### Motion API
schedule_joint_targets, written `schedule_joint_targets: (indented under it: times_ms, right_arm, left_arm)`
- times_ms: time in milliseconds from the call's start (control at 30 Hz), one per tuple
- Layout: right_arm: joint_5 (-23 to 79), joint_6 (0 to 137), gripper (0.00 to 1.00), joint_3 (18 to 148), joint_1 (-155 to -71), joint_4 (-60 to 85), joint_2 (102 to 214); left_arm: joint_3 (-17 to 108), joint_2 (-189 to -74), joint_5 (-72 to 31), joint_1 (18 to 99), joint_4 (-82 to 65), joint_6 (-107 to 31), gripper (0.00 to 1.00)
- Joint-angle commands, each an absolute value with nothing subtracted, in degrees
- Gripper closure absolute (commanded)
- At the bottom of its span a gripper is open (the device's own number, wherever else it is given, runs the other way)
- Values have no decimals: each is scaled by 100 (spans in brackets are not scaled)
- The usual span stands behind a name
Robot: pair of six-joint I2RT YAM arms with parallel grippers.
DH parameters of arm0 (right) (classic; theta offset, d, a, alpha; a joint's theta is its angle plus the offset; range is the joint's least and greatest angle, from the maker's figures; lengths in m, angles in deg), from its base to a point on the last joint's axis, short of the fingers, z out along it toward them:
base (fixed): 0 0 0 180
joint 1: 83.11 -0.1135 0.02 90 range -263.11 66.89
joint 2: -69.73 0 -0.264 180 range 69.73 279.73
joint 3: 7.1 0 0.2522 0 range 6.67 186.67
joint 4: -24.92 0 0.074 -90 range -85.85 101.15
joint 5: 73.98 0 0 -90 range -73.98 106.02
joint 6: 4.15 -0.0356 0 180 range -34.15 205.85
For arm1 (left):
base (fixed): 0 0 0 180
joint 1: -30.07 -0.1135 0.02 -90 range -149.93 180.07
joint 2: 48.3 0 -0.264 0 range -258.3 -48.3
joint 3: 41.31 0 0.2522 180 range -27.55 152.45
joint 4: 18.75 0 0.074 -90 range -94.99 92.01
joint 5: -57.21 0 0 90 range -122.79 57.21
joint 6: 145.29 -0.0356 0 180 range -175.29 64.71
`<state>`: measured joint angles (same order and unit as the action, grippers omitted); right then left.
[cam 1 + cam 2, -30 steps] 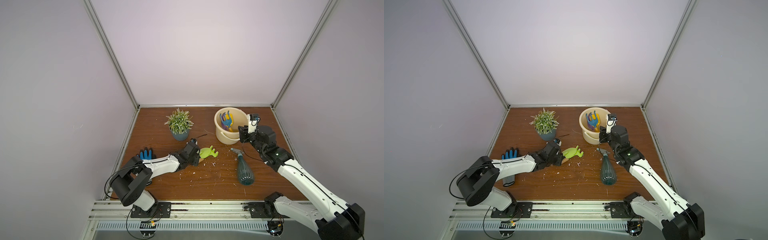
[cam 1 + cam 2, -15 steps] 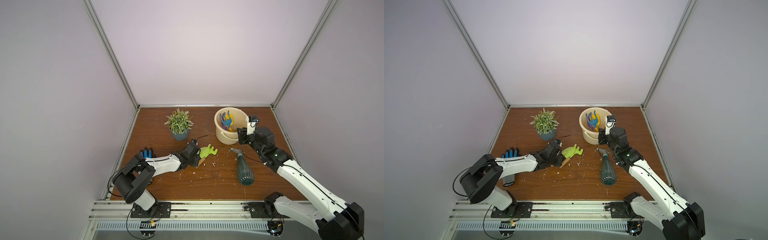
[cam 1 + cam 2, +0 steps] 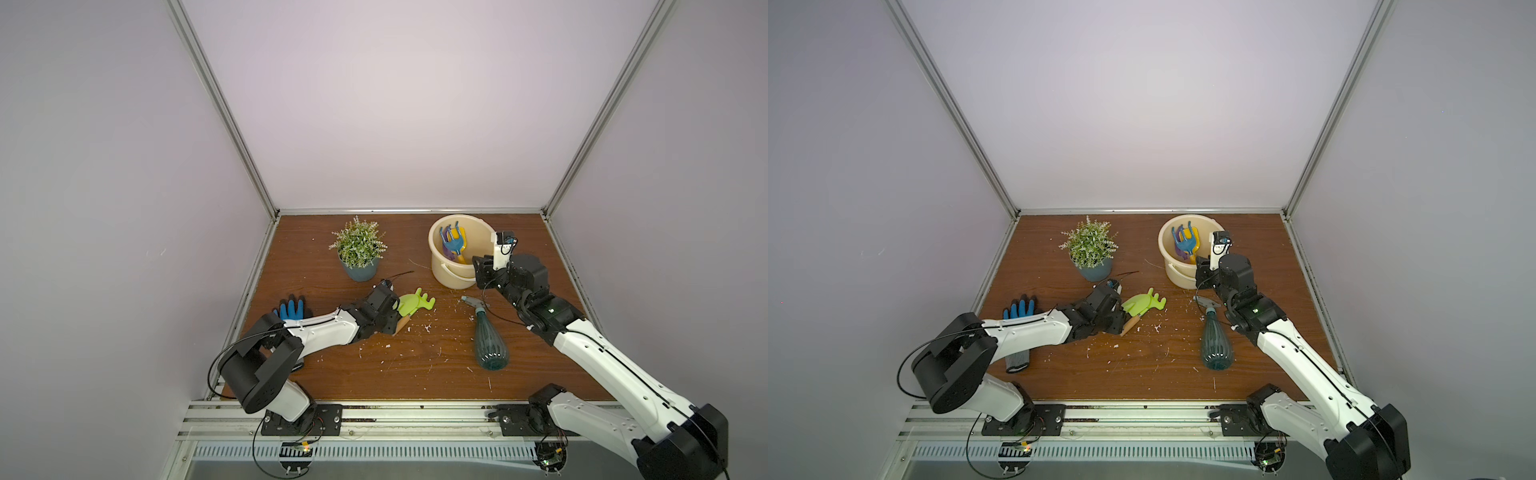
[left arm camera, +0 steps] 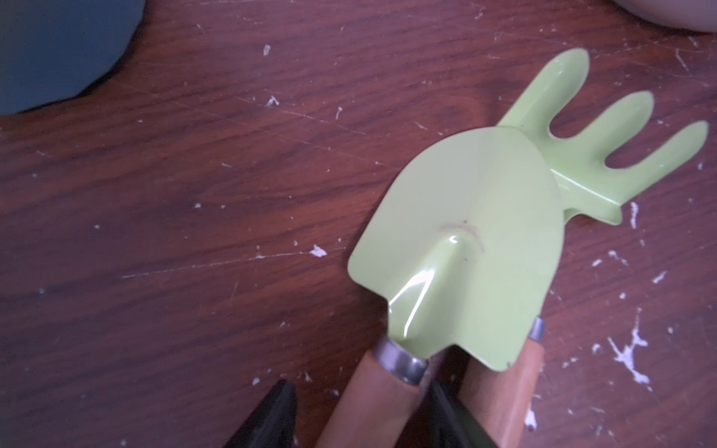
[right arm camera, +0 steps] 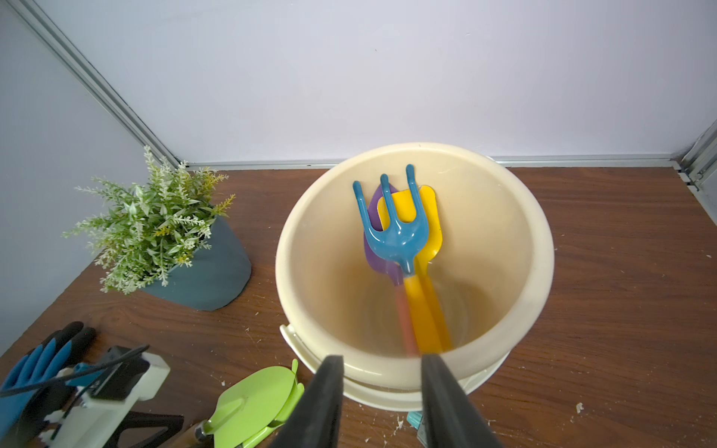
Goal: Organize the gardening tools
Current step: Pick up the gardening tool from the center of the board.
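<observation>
A lime trowel (image 4: 465, 240) lies over a lime fork (image 4: 605, 147) on the brown table, near the centre in both top views (image 3: 409, 307). My left gripper (image 4: 361, 388) is open around the trowel's wooden handle (image 4: 372, 407), with a gap beside one finger. The fork's wooden handle (image 4: 504, 388) lies outside the jaws. A blue fork (image 5: 392, 229), a yellow trowel (image 5: 426, 217) and a purple tool (image 5: 372, 256) stand in the cream bucket (image 5: 295, 240). My right gripper (image 5: 382, 360) hovers open and empty at the bucket's near rim (image 3: 482, 270). The teal spray bottle (image 3: 490, 345) lies flat beside the right arm.
A potted plant (image 3: 359, 253) stands at the back left. A blue glove (image 3: 291, 309) lies by the left edge, partly under the left arm. White crumbs are scattered over the middle of the table (image 3: 415, 353). Walls close off the back and both sides.
My left gripper's jaws have spread wider around the trowel's wooden handle. The lime tools and the right arm have hardly moved.
</observation>
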<state>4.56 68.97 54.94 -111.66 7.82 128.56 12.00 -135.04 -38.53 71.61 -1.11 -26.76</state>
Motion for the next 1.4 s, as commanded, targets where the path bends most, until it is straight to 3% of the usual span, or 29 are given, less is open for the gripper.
schedule_joint_targets:
  times_ms: [0, 367, 1033, 1200, 1367]
  right_arm:
    - [521, 6809, 61, 5436, -11211, 986, 12811]
    - [574, 6721, 61, 5342, -11238, 1056, 12857]
    - [824, 6577, 60, 5332, -11246, 1061, 12858]
    - [1324, 6404, 49, 5293, -11246, 1263, 12934]
    - [2142, 6052, 44, 5253, -11241, 1723, 13043]
  left_arm:
    - [1080, -13335, -3964, 7103, 114, -2614, 42]
    - [890, -13441, -3649, 7128, -15, -2479, 50]
    - [1802, -13064, -3843, 7211, 472, -3000, 81]
    - [2080, -12759, -3675, 7213, 480, -3092, 85]
    - [2203, -12364, -3446, 7310, 106, -3136, 87]
